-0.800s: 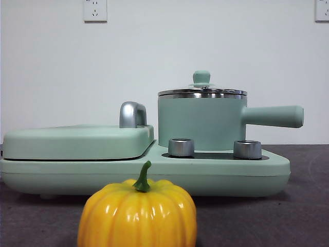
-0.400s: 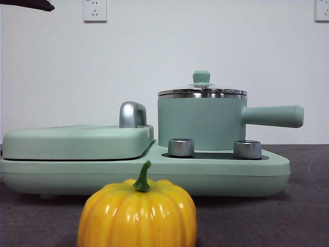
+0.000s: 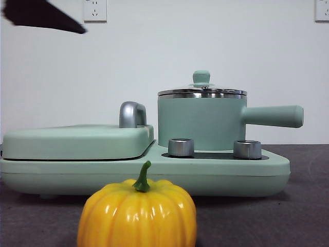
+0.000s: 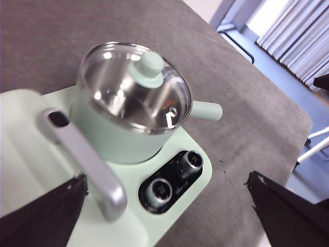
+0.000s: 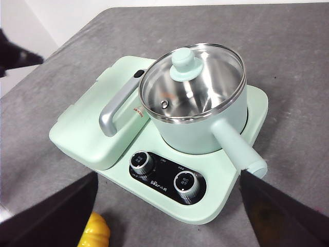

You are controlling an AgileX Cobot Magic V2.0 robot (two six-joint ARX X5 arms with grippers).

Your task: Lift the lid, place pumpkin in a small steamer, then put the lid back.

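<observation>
Glass lid point(image 3: 202, 88) seated on small steamer point(image 3: 200, 122); lid-lift pending. Left gripper point(image 4: 164, 206), right gripper point(image 5: 167, 206): jaws wide apart, empty. Next: grasp knob.

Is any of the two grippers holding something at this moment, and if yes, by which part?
Nothing is held. The left gripper and right gripper both stand open and empty above the lid, and the pumpkin lies untouched.

A dark grey table point(image 5: 308, 62) carries two things. A mint-green cooker base point(image 3: 154, 177) rests on it, ahead of both grippers' wide-spread fingers. A yellow-orange pumpkin point(image 3: 138, 215) sits on the table in front of the base, beside the right gripper's finger point(image 5: 51, 216).
</observation>
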